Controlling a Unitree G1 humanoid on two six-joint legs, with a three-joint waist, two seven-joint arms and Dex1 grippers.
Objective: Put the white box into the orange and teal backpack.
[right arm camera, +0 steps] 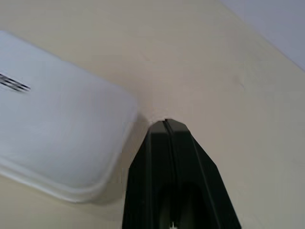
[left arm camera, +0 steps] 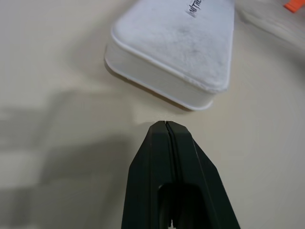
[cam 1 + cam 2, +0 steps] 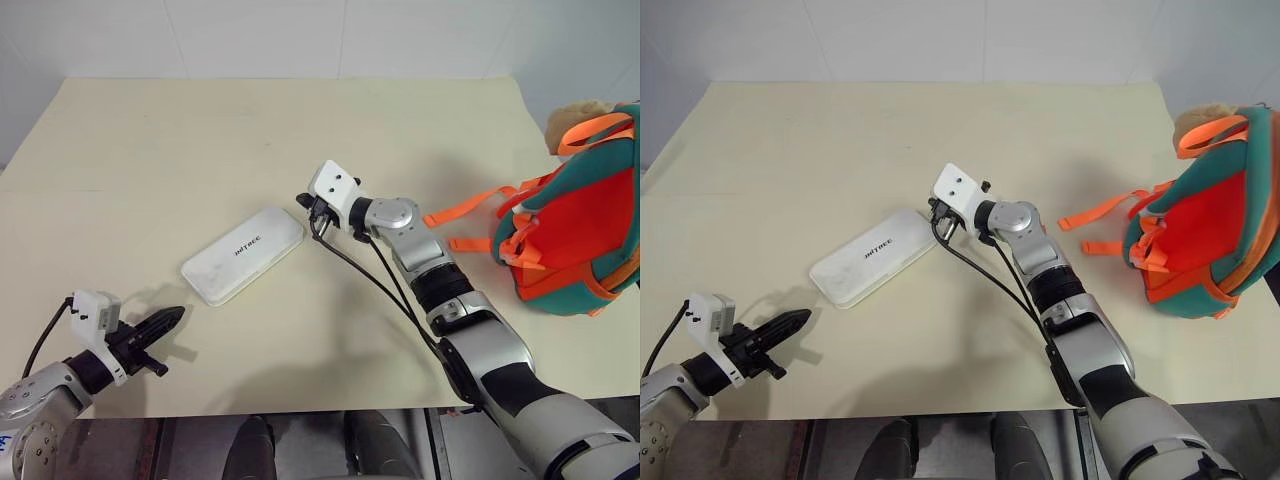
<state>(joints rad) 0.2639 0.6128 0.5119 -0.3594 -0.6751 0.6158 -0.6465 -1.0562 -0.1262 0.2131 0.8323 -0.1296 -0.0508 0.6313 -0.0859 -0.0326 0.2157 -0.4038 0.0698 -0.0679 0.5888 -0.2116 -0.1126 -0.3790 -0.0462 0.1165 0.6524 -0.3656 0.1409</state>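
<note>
The white box (image 3: 243, 254) lies flat in the middle of the cream table, its dark lettering facing up. My right gripper (image 3: 304, 203) is shut, and its tip sits close beside the box's far right corner (image 1: 119, 114) with nothing held. Whether it touches the box is unclear. My left gripper (image 3: 178, 314) is also shut and empty, low over the table near the front left, pointing at the box's near end (image 2: 176, 47) with a short gap between. The orange and teal backpack (image 3: 580, 230) lies at the table's right edge, orange panel up.
A tan plush cat (image 3: 575, 118) sits at the backpack's far end. Orange straps (image 3: 465, 212) trail over the table toward the right arm. The table's front edge (image 3: 300, 410) runs beneath both arms. A white wall stands behind the table.
</note>
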